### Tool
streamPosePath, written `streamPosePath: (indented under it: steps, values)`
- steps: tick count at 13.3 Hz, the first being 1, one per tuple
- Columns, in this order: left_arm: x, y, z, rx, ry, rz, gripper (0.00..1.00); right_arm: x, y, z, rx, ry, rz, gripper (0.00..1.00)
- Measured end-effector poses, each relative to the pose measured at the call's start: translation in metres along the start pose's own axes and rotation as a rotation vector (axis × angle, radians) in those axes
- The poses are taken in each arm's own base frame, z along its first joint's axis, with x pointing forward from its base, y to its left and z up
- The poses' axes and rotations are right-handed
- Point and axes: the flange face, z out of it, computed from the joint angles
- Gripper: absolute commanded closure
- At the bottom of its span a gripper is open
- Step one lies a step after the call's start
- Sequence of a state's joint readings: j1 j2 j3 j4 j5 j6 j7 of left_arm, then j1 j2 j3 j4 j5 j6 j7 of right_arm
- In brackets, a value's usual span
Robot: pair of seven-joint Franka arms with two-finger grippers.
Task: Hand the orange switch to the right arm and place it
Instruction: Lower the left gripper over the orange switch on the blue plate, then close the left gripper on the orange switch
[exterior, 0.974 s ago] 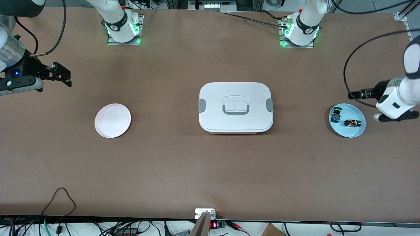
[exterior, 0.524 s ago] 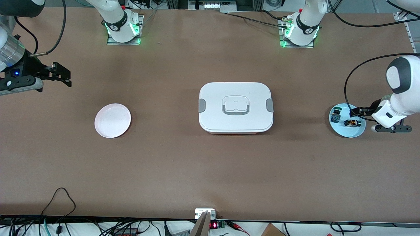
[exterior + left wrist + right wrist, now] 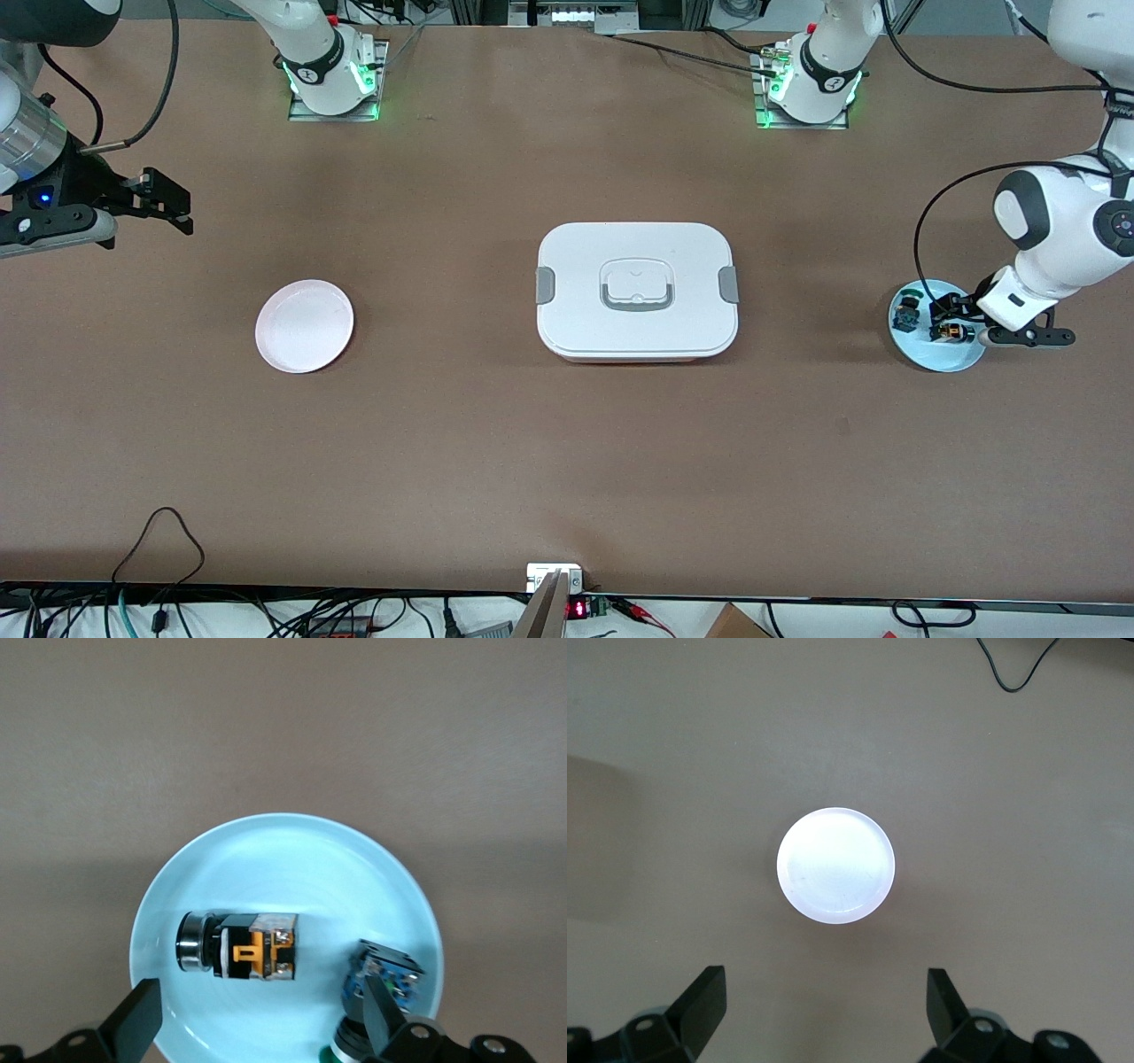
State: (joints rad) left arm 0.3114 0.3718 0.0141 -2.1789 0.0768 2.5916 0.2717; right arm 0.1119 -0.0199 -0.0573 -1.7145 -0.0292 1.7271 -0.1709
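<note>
**Orange switch on the blue plate, left gripper spread above it**

Orange switch [image 3: 951, 332] lies on its side on the light blue plate [image 3: 939, 359], which you find near the left arm's end of the table, about midway between the base edge and the camera edge. In the left wrist view you see its black body, metal ring and orange part [image 3: 237, 945] resting near the plate's middle. A second small switch with a green cap [image 3: 905, 312] sits on the same plate, close to the rim and apart from the orange one; of the two, it is the one farther from the front camera.

Note the left gripper [image 3: 950, 317]: it hangs directly over the blue plate with its fingers [image 3: 133, 1025] spread wide and nothing between them. In the left wrist view the orange switch lies between the two fingertips, untouched.

Observe the right gripper [image 3: 164, 202]: it waits in the air over the right arm's end of the table, fingers [image 3: 702, 997] likewise spread and empty. The white plate [image 3: 305, 326] appears between its fingertips in the right wrist view.

A white lidded box [image 3: 636, 291] with grey side clips stands at the table's middle, well apart from both plates.
</note>
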Motion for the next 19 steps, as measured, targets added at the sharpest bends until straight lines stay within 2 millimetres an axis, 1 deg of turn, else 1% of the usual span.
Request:
streamPosePath:
  steps: [2, 4, 14, 19]
  values:
    - [-0.001, -0.002, 0.017, 0.000, 0.007, 0.004, 0.00, 0.000, 0.000, 0.000, 0.000, 0.000, 0.000, 0.00]
    - [-0.001, 0.000, 0.025, -0.002, 0.006, 0.008, 0.00, 0.000, 0.000, 0.000, 0.000, 0.000, 0.000, 0.00]
    - [0.004, -0.001, 0.022, 0.007, 0.039, 0.009, 0.00, 0.000, 0.000, 0.000, 0.000, 0.000, 0.000, 0.00]
    - [0.005, -0.001, 0.030, 0.010, 0.052, 0.018, 0.00, 0.000, 0.000, 0.000, 0.000, 0.000, 0.000, 0.00]
